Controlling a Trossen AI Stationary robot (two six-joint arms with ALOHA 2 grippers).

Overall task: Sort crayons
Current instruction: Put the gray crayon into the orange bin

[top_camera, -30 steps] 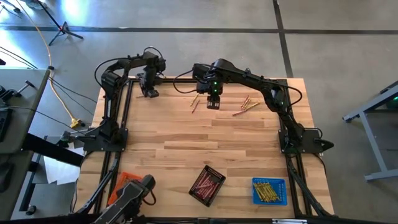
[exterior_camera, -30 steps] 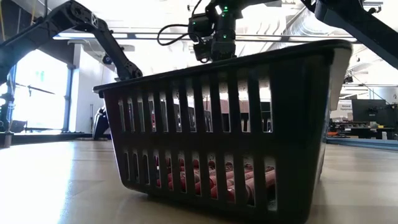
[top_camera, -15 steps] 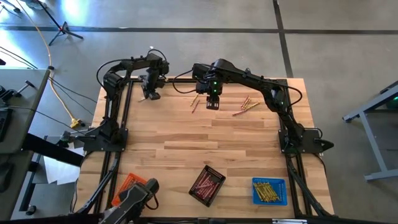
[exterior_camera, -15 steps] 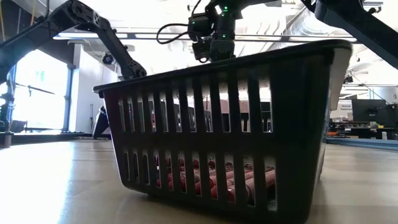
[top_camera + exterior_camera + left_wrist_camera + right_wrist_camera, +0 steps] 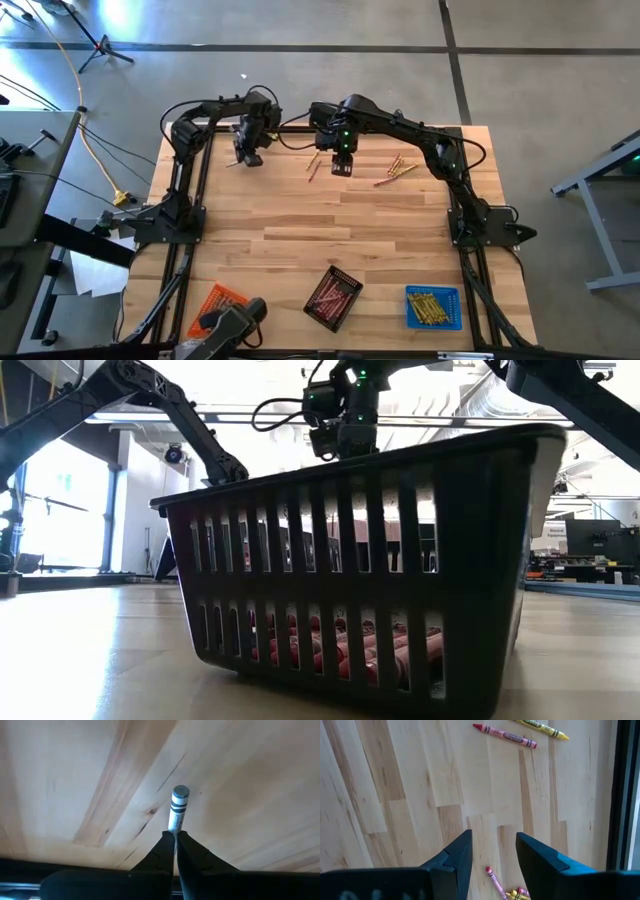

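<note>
- Left gripper (image 5: 251, 158): upper left-centre of the high view, over the far part of the table (image 5: 300, 215). Fingers (image 5: 161, 851) pinched tight on a grey crayon (image 5: 177, 809), which sticks out past the fingertips above the bare wood.
- Right gripper (image 5: 342, 165): upper centre of the high view, just right of the left one. Its fingers (image 5: 457, 852) stand well apart and hold nothing; bare wood shows between them.
- Loose crayons, group one (image 5: 314, 164): a few sticks lying on the wood just left of the right gripper.
- Loose crayons, group two (image 5: 396, 170): red and yellow sticks, upper right-centre of the high view.
- Black tray (image 5: 333, 297): bottom centre of the high view, holding reddish crayons; it fills the low view.
- Blue tray (image 5: 433, 308): bottom right of the high view, holding yellow crayons.
- Orange tray (image 5: 214, 303): bottom left of the high view, partly hidden by a dark moving arm (image 5: 230, 325).
</note>
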